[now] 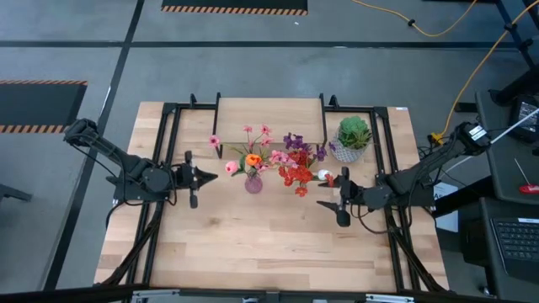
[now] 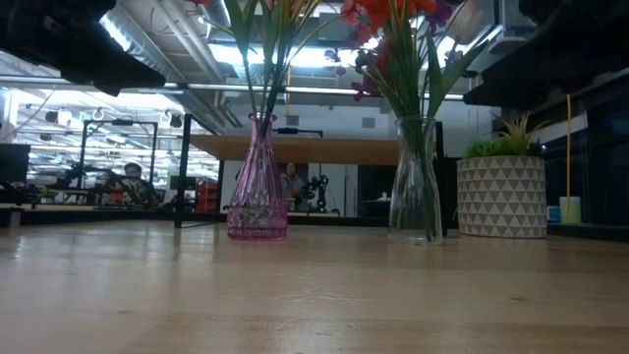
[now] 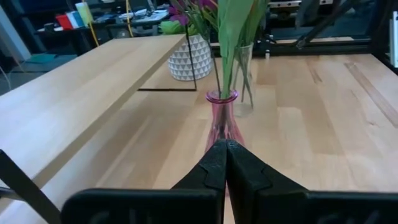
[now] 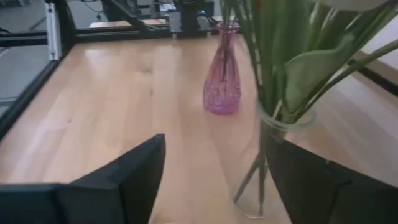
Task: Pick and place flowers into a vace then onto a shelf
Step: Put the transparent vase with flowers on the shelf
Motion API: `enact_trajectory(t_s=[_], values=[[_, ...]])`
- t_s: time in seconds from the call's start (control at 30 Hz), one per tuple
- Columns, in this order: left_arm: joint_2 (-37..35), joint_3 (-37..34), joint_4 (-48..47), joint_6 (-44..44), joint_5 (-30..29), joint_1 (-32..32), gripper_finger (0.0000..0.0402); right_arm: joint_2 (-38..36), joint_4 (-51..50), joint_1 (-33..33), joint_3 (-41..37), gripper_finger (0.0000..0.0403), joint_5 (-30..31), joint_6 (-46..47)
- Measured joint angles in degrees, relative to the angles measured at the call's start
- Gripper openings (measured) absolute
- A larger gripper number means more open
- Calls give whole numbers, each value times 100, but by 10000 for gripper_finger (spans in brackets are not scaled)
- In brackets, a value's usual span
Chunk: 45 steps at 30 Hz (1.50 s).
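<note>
Flowers [image 1: 296, 165] stand in a clear vase [image 4: 268, 163] at centre frame; right gripper [image 1: 342, 202], jaws wide, flanks it. Left gripper [image 1: 204, 177], jaws closed, faces the pink vase [image 1: 253, 183]. Shelf [image 1: 269, 116] behind; open tabletop [image 1: 261, 244] below.

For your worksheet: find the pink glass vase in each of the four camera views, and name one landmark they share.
High view: pink vase at table centre, in front of the shelf.
Low view: left of centre.
Left wrist view: centre, beyond the shut left gripper.
Right wrist view: upper middle.
Shared landmark: the clear vase beside it.
</note>
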Motion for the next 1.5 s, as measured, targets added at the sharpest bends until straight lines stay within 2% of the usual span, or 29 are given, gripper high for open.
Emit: enact_trajectory(t_s=[0.17, 0.37, 0.5, 0.7, 0.93, 1.07, 1.23, 1.5], values=[[0, 0, 43, -2, -98, 0, 3, 0, -59, -185, 0, 303, 0, -73], [2, 0, 44, 42, -118, 0, 2, 0, -638, -306, -37, 302, 84, 466], [2, 0, 45, 65, -240, 0, 3, -2, 187, -327, -520, 299, 491, 328], [2, 0, 45, 133, -291, 0, 3, 0, 2163, -465, -1373, 298, 519, -272], [2, 0, 50, 135, -423, 0, 3, 122, 2339, -665, -1467, 298, 280, -445], [2, 0, 115, 144, -461, 0, 2, 482, 2670, -780, -1464, 298, 106, -455], [5, 0, 133, 149, -422, 0, 3, 1226, 3721, -900, -1464, 298, -30, -789], [7, 0, 133, 150, -400, 0, 3, 2455, 5072, -1285, -1390, 298, -303, -825]])
